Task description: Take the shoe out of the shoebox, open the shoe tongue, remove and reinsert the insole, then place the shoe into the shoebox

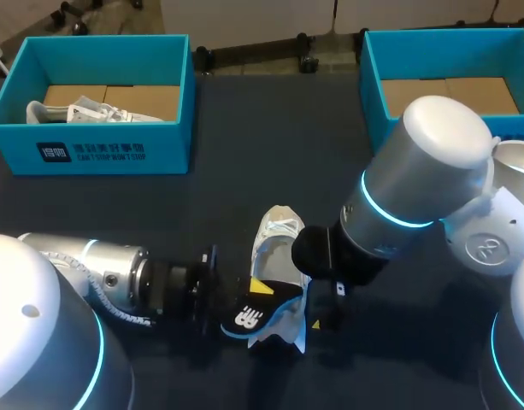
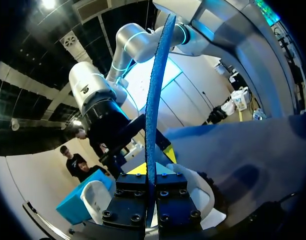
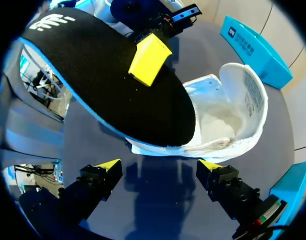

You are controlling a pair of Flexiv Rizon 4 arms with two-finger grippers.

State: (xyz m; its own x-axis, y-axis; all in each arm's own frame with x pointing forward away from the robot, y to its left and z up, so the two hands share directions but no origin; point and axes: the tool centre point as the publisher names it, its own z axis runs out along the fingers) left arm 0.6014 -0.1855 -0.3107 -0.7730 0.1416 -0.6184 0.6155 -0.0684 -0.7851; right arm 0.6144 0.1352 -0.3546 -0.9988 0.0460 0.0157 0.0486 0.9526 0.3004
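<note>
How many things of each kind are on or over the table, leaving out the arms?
Shoeboxes: 2, left shoebox, right shoebox
Shoes: 2, boxed shoe, table shoe
Insoles: 1, black insole
Total: 5

The left arm [image 1: 99, 273], at 8 o'clock in the head view, is silver with a cyan light ring and a white wrapped cable [image 1: 116, 312]. The right arm [image 1: 424, 171], at 3 o'clock, has a round emblem [image 1: 488, 248]. The right gripper [image 3: 159, 167] has black fingers [image 3: 88, 190] and yellow tips.
</note>
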